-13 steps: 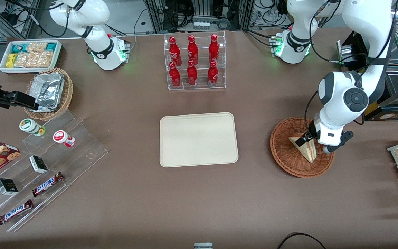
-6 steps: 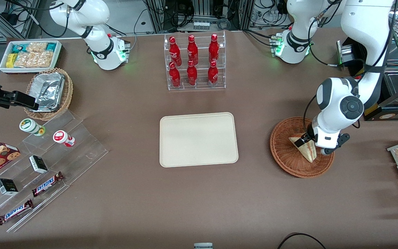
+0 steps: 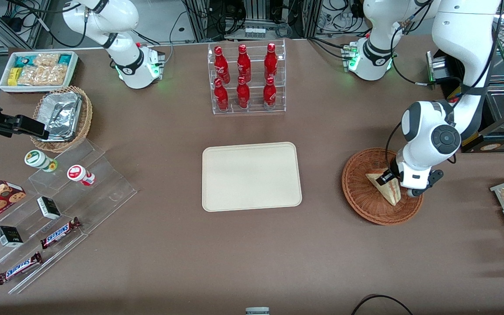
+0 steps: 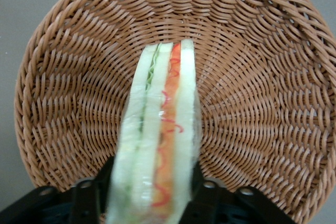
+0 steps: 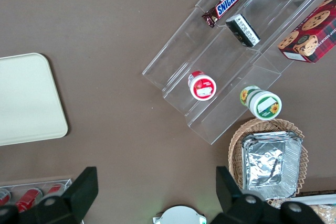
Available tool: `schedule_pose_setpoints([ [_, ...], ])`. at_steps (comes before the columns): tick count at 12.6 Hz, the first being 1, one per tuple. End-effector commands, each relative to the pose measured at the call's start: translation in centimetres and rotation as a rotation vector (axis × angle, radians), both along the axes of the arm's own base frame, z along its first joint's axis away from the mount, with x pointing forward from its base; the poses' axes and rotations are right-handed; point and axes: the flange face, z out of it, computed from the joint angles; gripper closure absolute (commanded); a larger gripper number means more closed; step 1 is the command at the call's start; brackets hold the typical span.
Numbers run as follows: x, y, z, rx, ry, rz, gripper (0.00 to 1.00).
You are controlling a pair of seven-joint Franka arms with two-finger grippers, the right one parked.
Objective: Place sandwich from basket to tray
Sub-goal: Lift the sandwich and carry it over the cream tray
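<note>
- The gripper (image 3: 393, 178) is down inside the round reddish-brown wicker basket (image 3: 361, 197), toward the working arm's end of the desk (image 3: 252, 253).
- Its jaws are pinching the sandwich (image 3: 386, 189); in the left wrist view a dark finger (image 4: 85, 203) presses against each flat bread face of the sandwich (image 4: 157, 150).
- The sandwich stands on edge in the basket (image 4: 262, 77), with its layered edge of white bread, green and red-orange filling facing the wrist camera.
- In the front view, the wedge's pale point reaches toward the basket's nearer rim, and its wider end sits at the jaws.
- The sandwich touches the woven floor.
- The cream-beige tray (image 3: 217, 201) lies flat at the middle of the desk, well apart from the basket, with nothing on it.
- A clear rack of six red bottles (image 3: 244, 78) stands farther from the front camera than the tray.
- Toward the parked arm's end, a lighter wicker basket (image 3: 86, 114) holds a foil container (image 3: 61, 114), near a white bin of snack packets (image 3: 37, 70).
- A clear stepped stand (image 3: 103, 183) there carries two small round tubs, small dark boxes and two Snickers bars (image 3: 59, 232).
</note>
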Motion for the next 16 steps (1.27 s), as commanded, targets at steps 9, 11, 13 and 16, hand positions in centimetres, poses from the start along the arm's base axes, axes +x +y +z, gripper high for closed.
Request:
schedule_pose_setpoints([
  [9,4.5,-8.4,9.8,0.032,0.13,-0.132,1.0],
  [11,4.9,-11.6,10.4,0.032,0.138,-0.178,1.0],
  [13,4.3,-15.5,9.6,0.023,0.134,-0.229,1.0],
  [16,4.2,-22.6,8.8,0.02,0.115,-0.315,1.0],
])
